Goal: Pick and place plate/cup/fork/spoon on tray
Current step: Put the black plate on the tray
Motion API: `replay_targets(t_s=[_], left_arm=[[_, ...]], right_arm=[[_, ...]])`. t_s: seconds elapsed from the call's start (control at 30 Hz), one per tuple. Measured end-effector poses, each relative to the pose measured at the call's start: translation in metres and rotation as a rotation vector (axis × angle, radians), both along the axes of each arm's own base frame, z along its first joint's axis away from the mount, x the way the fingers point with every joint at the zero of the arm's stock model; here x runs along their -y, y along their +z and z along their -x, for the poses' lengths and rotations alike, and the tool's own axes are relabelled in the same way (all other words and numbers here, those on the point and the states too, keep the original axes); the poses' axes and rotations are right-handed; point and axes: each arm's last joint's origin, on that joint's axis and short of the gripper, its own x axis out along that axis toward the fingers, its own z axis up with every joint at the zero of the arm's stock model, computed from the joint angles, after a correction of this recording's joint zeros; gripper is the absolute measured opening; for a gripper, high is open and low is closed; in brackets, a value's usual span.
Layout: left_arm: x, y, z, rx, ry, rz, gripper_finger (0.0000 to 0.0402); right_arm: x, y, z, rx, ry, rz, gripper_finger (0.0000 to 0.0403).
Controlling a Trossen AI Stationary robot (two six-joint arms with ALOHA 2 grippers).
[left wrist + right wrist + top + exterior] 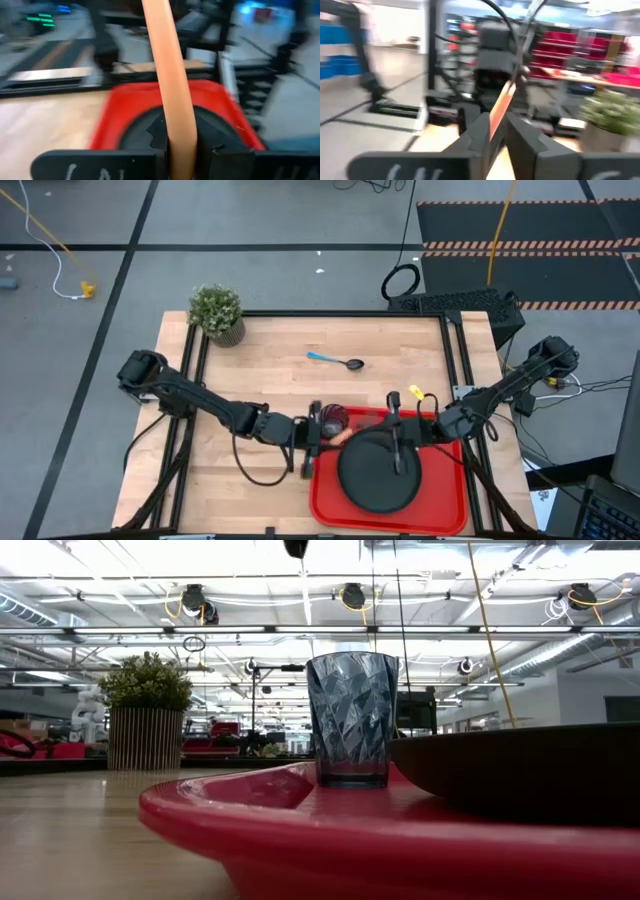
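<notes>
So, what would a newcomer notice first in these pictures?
The red tray between the arms, with the black plate on it and the cup in one corner. Beside that corner the left gripper clamps the orange fork. The spoon lies alone mid-table.

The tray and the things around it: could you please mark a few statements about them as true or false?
1. The spoon lies on the bare table, outside the tray. True.
2. The cup stands on the table next to the potted plant. False: it stands upright on the tray, at a corner.
3. The plate rests on the tray. True.
4. The left gripper is empty. False: it is shut on the orange handle of the fork.
5. The fork lies on the plate. False: it is held above the tray's edge.
</notes>
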Motion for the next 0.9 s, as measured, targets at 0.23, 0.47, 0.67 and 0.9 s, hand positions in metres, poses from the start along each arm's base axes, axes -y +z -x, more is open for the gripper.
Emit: replay_targets(t_s=[0.23, 0.47, 0.67, 0.9], left_arm=[[0.01, 0.001, 0.0, 0.052, -0.299, -0.002, 0.0039], [0.018, -0.018, -0.011, 0.094, -0.501, -0.001, 0.0039], [0.011, -0.026, -0.018, 0.096, -0.547, 0.017, 0.0039], [0.009, -0.036, -0.022, 0.061, -0.605, 0.034, 0.0039]], right_arm=[[-0.006, -0.003, -0.005, 0.011, 0.224, 0.014, 0.0131], [-0.013, -0.012, -0.019, 0.076, 0.292, 0.032, 0.0182], [-0.016, -0.021, -0.031, 0.136, 0.382, 0.022, 0.0198], [-0.015, -0.032, -0.043, 0.163, 0.437, 0.021, 0.0193]])
